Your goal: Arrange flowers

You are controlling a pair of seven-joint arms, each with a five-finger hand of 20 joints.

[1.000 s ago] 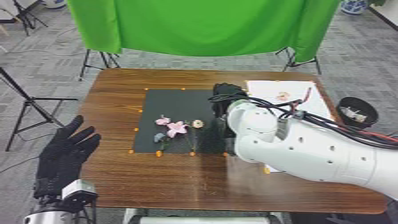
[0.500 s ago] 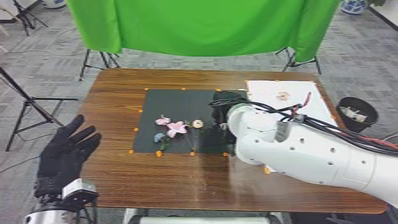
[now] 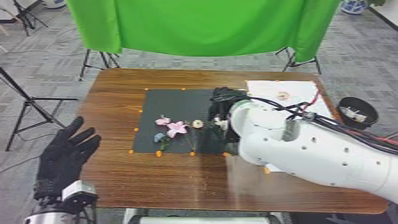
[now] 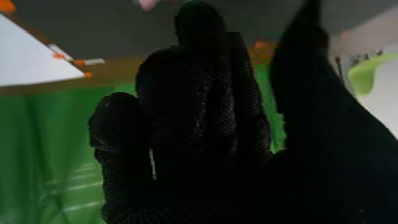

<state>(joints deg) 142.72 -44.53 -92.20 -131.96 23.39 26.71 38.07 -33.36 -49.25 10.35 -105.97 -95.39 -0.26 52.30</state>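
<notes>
The left hand (image 3: pixel 64 155) is spread, empty, by the desk (image 3: pixel 160 185). The flowers (image 3: pixel 177 128) lie on the dark mat (image 3: pixel 182 102), probably light, springy (easily crushed), best pinched by the stem (image 3: pixel 193 144). Beyond, the right hand (image 4: pixel 200 110) seems released, fingers straight.

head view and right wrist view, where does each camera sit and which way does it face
Head view: on the robot's head, facing forward and down at the table and flowers; the left hand, right hand and white right arm show.
Right wrist view: on the right arm's wrist, facing along that hand's gloved fingers; the right hand shows.
Shared: the right hand, dark mat, white sheet, orange markers and green cloth.
</notes>
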